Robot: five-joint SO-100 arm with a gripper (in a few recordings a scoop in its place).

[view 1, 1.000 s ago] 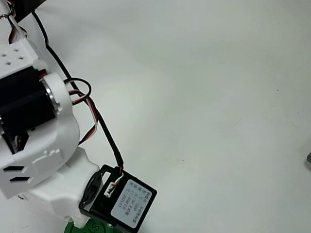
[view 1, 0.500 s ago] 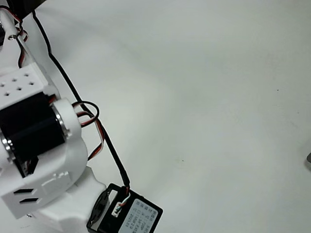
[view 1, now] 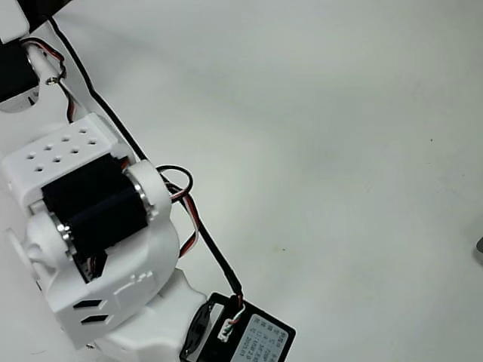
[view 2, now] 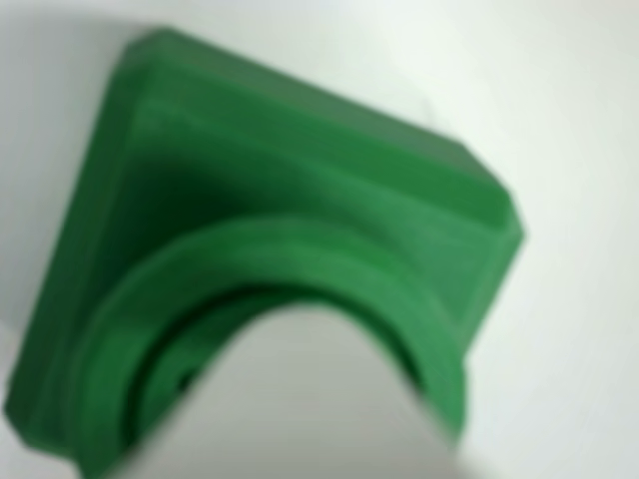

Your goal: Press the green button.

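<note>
Whether my jaws are spread or pressed together I cannot tell. In the wrist view a pale, blurred shape, most likely part of my gripper [view 2: 319, 399], rises from the bottom edge, and no gap between fingers can be made out. It sits over the middle of the green button [view 2: 300, 289], covering the flat top, so only the round green rim curves around it. The button stands on its square green base [view 2: 200, 130], which rests on the white table [view 2: 579, 120]. I judge I am placed this way because pressing calls for pushing straight down on the disc's middle, and I look to be at or very close to contact, though the blur keeps me from saying I touch it.

In the overhead view my white arm [view 1: 113, 249] leans toward the bottom edge, a black cable [view 1: 151, 162] trailing along it to a black box [view 1: 245, 339] at my wrist. Its white label [view 1: 256, 343] carries small print too fine for me to read. Any lettering on the button's top lies hidden under the pale shape.
</note>
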